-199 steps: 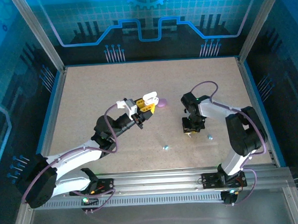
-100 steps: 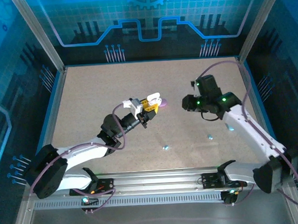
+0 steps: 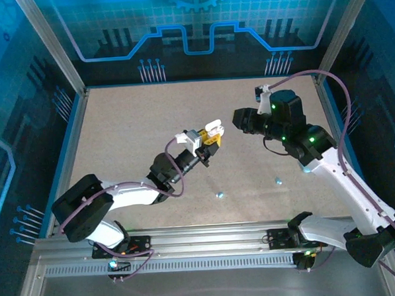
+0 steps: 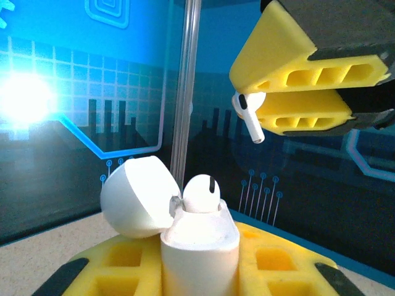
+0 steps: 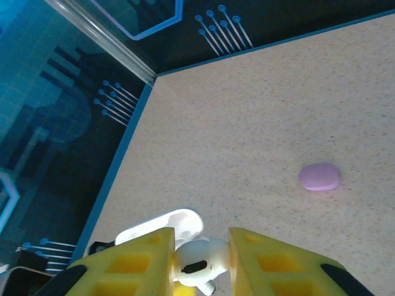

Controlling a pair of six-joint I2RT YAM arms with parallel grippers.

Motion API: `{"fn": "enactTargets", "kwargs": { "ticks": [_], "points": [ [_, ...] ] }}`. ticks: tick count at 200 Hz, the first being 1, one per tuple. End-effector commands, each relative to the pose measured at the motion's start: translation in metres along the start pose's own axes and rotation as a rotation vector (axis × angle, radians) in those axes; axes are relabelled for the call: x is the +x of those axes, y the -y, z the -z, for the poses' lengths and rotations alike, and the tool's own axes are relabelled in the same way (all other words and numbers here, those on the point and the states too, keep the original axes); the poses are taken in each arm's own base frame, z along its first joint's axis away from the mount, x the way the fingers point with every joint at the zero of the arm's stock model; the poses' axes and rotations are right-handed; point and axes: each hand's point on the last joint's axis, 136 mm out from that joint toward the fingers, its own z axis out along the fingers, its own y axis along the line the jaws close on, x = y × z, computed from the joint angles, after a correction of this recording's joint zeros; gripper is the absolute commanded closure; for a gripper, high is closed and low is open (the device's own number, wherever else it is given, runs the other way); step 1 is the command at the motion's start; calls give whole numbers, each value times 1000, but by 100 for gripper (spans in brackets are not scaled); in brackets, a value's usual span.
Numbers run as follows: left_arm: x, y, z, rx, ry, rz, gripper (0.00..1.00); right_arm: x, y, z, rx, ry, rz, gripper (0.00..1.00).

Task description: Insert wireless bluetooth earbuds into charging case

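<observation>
Earbuds status: one white earbud (image 4: 250, 120) is pinched between the right gripper's (image 5: 200, 250) yellow pads, stem pointing down. It hangs just above and right of the charging case (image 4: 199, 246), not touching. Stem-down looks deliberate, so it can drop straight into a socket.

Left gripper (image 3: 207, 137) is clamped on the case body and holds it upright, apparently lifted off the surface (image 3: 130, 125). Lid (image 4: 139, 196) is swung open to the left, which keeps the top clear for entry from above.

Seated earbud (image 4: 200, 192) already fills one socket. My read is the free socket is beside it, but I can't see it.

Blue buds (image 3: 219, 194) lie loose on the near surface. Purple case (image 5: 320, 177) lies closed, well apart.
</observation>
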Motion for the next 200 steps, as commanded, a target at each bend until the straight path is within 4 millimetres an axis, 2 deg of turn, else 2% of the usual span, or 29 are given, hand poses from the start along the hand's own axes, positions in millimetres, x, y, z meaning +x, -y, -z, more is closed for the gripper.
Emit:
{"fn": "enactTargets", "kwargs": {
  "ticks": [1, 107, 200],
  "points": [
    [-28, 2, -8, -25, 111, -1, 78, -3, -15, -1, -51, 28, -17, 72],
    [-27, 9, -16, -18, 121, 19, 77, 6, -34, -11, -96, 6, 7, 72],
    [-26, 9, -19, -25, 118, 28, 77, 14, -37, -21, -101, -15, 12, 72]
  ]
}}
